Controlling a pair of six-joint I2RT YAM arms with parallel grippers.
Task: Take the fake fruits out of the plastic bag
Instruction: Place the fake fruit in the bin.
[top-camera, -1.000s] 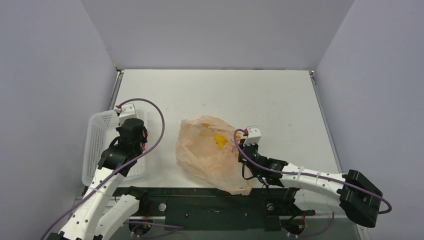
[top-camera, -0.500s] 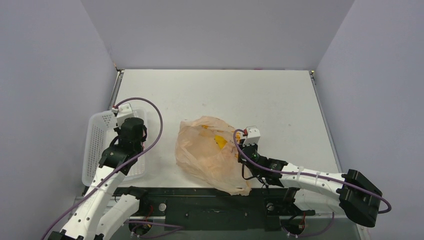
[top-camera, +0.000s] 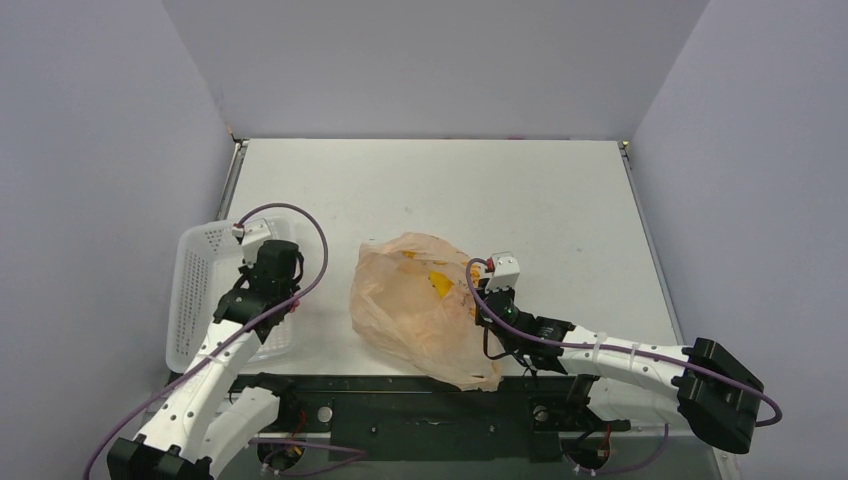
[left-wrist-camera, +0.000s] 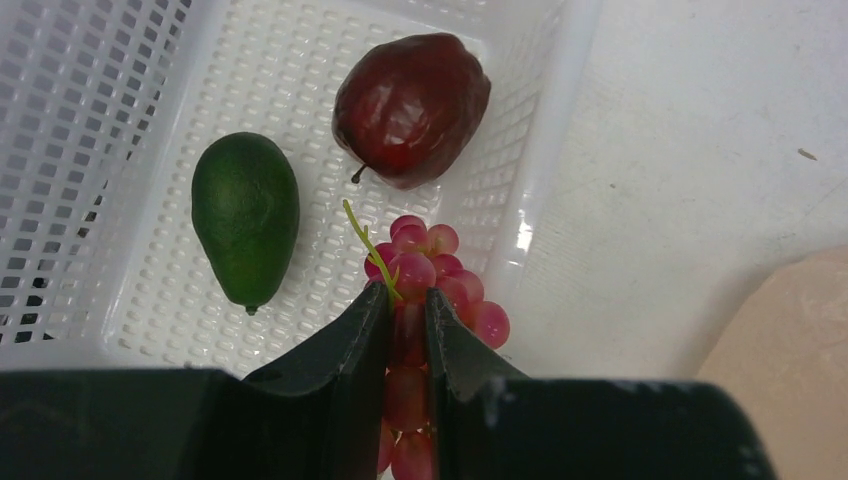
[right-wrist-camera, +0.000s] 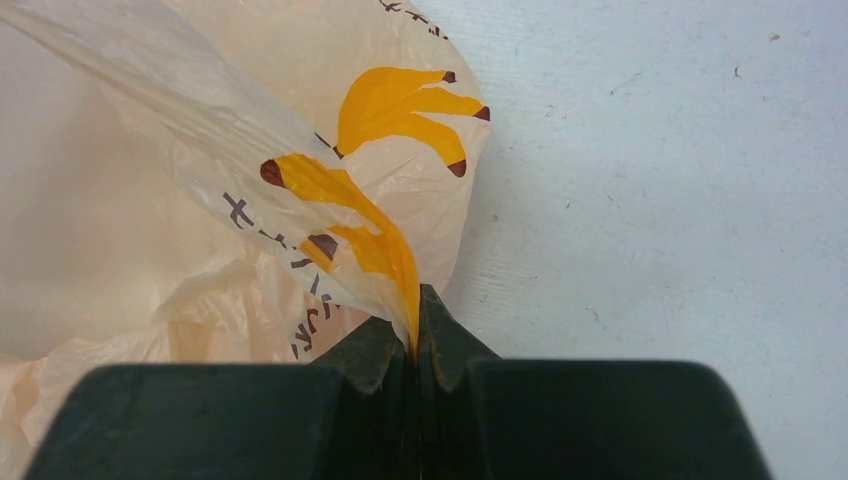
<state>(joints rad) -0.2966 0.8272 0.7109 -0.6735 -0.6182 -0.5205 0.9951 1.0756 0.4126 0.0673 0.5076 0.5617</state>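
My left gripper (left-wrist-camera: 405, 300) is shut on a cluster of small red berries (left-wrist-camera: 432, 262) and holds it over the right rim of the white mesh basket (left-wrist-camera: 120, 80). A dark red round fruit (left-wrist-camera: 410, 108) lies in the basket. Besides the berries, no bright red fruit is in view. The peach-orange plastic bag (top-camera: 415, 300) lies crumpled at the table's middle front. My right gripper (right-wrist-camera: 415, 320) is shut on a fold of the bag (right-wrist-camera: 150, 200) at its right edge, and also shows in the top view (top-camera: 482, 305). The bag's inside is hidden.
A green avocado-shaped fruit (left-wrist-camera: 245, 215) lies in the basket beside the dark red one. The basket (top-camera: 195, 290) sits at the table's left front, against the left wall. My left gripper (top-camera: 275, 298) hangs over its right side. Bare white table lies behind and right of the bag.
My left wrist has moved down a little, over the basket's right side, still holding the berries. The right arm and the bag have not moved.
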